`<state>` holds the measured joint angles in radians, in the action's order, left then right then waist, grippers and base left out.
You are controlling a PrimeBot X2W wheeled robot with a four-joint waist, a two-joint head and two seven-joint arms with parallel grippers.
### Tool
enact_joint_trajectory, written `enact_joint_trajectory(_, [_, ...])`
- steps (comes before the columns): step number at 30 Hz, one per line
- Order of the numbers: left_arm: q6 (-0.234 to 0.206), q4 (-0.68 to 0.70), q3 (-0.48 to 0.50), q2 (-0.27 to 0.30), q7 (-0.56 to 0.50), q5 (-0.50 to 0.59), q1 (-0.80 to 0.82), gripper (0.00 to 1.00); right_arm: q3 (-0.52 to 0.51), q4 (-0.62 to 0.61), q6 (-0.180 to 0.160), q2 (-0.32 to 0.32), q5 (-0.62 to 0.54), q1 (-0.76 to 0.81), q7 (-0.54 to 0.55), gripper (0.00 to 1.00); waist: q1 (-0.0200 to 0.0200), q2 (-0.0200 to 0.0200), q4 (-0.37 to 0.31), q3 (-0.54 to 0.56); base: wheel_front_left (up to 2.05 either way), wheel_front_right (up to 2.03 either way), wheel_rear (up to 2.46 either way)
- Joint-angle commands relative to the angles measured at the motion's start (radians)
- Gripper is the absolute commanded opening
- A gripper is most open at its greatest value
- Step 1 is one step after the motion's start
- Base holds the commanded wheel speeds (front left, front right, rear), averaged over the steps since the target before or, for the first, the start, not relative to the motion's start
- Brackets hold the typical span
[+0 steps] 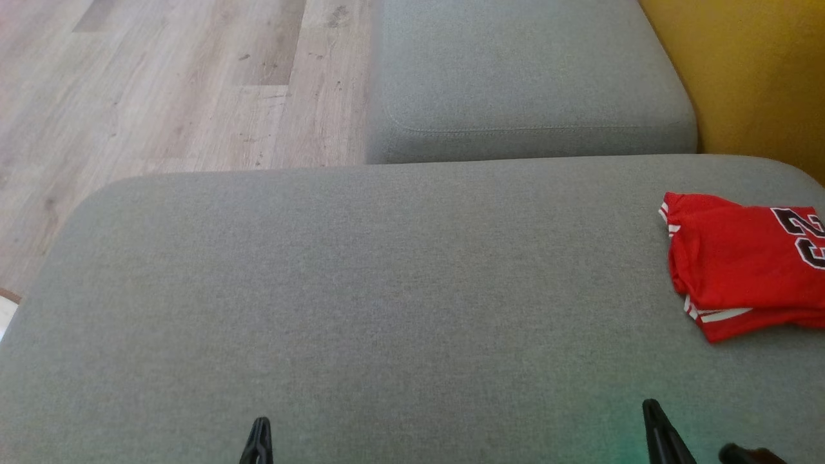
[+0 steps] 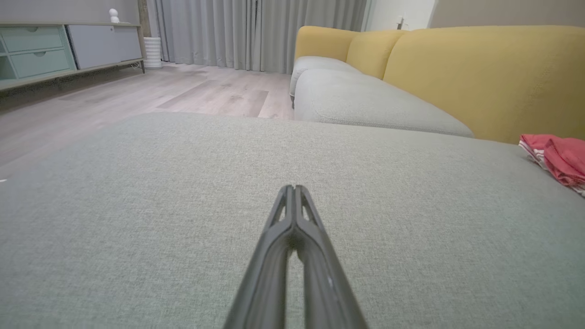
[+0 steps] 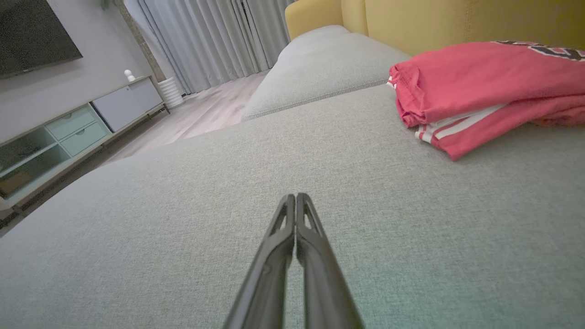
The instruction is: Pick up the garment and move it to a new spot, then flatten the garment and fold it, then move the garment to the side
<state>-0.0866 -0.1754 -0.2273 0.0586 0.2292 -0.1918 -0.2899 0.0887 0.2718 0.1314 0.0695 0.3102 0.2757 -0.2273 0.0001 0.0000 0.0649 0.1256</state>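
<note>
A broad grey fabric seat cushion (image 1: 387, 290) stretched out before me, and a second grey cushion (image 1: 528, 77) butted against its far edge. Mustard-yellow backrests (image 2: 484, 77) ran along my right. To my left lay a pale wood-plank floor (image 1: 161, 84). Across the room, long grey curtains (image 2: 256, 32) hung to the floor, a white ribbed cylinder (image 2: 152, 52) beside them. A low cabinet (image 2: 45, 50) with mint drawers stood against a grey wall (image 3: 68, 91), under a dark screen (image 3: 32, 32). The light was soft and even.

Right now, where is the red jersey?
In the head view the folded red jersey lies at the far right of the grey seat cushion, near the yellow backrest, ahead of the right pincer.
</note>
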Motion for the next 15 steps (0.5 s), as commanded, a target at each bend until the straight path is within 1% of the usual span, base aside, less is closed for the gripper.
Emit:
enact_joint_trajectory(1, [0.007, 0.027, 0.014, 0.005, -0.002, -0.034, 0.048, 0.00, -0.009, -0.031, 0.000, 0.003, 0.033, -0.046, 0.005, 0.00, 0.0000, 0.0000, -0.001, -0.002, 0.00, 0.00, 0.00])
enact_joint_trajectory(15, [0.034, 0.010, 0.041, 0.013, -0.033, -0.213, 0.093, 0.00, -0.025, -0.031, 0.000, 0.005, 0.192, -0.087, 0.040, 0.00, 0.0000, 0.0000, -0.009, -0.017, 0.00, 0.00, 0.00])
